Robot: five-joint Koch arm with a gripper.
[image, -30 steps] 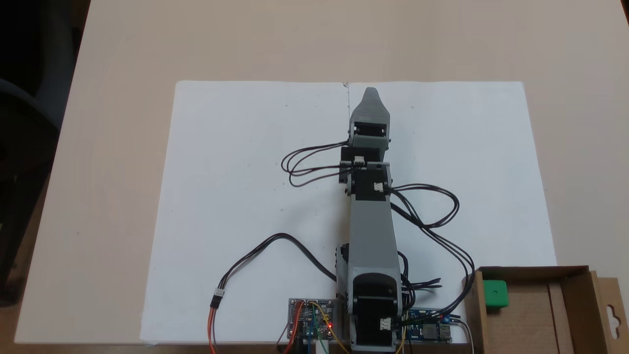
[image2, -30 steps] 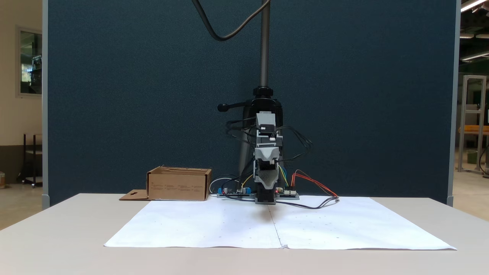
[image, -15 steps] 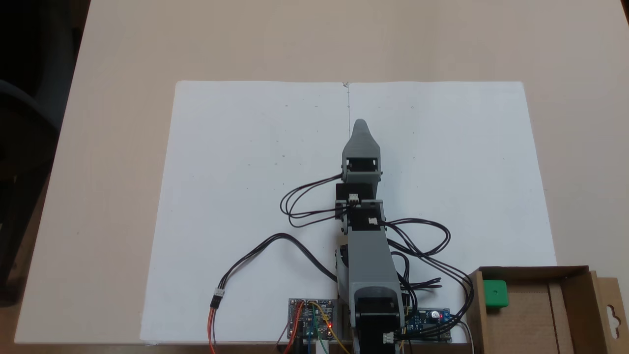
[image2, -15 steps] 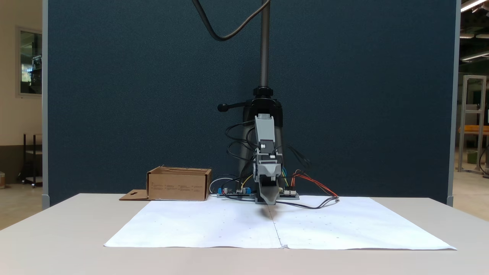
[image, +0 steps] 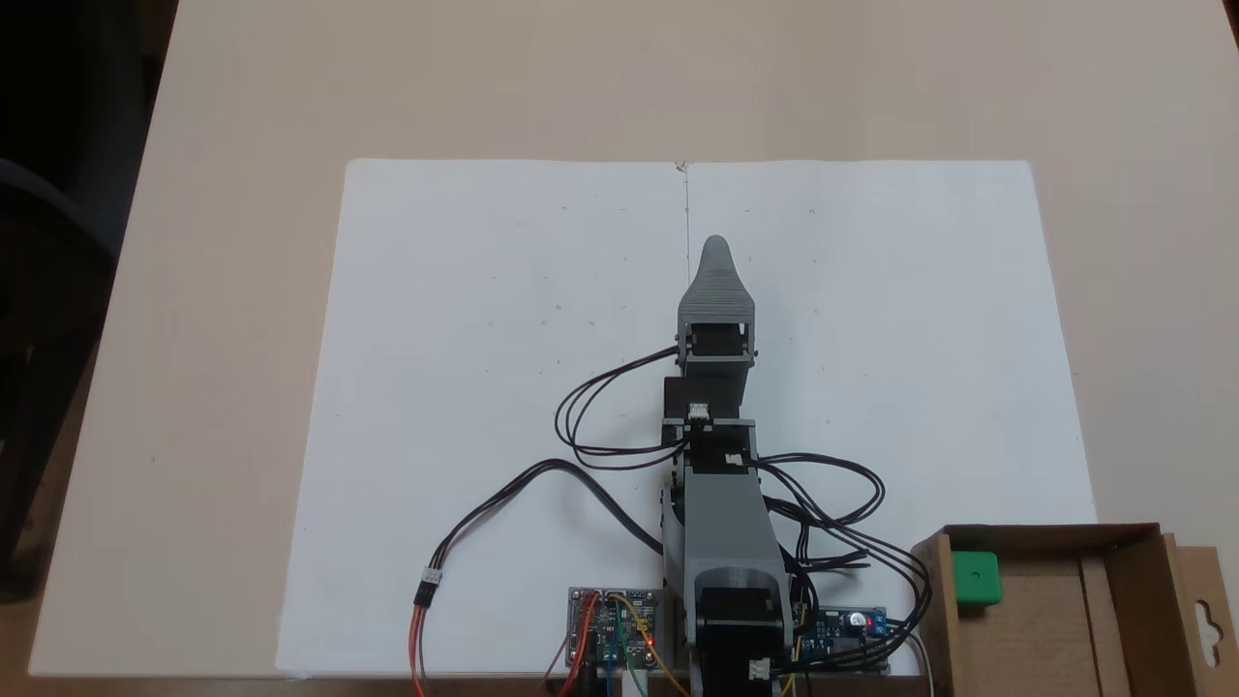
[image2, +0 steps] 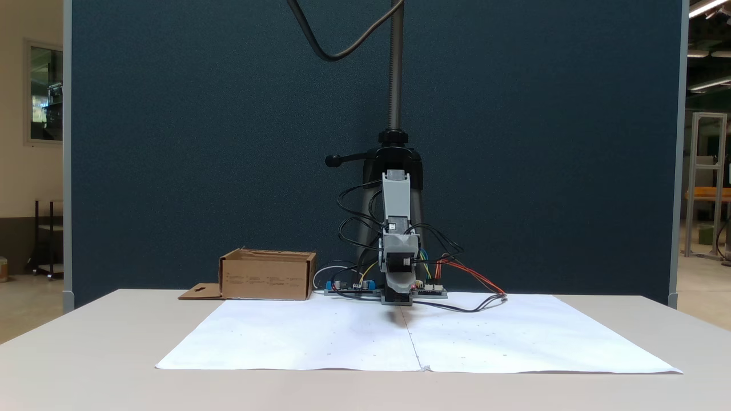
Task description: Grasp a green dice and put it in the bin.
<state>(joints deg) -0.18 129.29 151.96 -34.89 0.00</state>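
The green dice (image: 975,578) already lies inside the bin (image: 1133,542) at the counter's (image: 242,97) near right corner, so the task looks done, while the jaws (image: 715,250), empty, show one tip, their gap untellable.

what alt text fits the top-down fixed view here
A green dice lies inside a brown cardboard bin at lower right. A grey robot arm reaches up the middle of white paper on a beige table, its gripper away from the bin.
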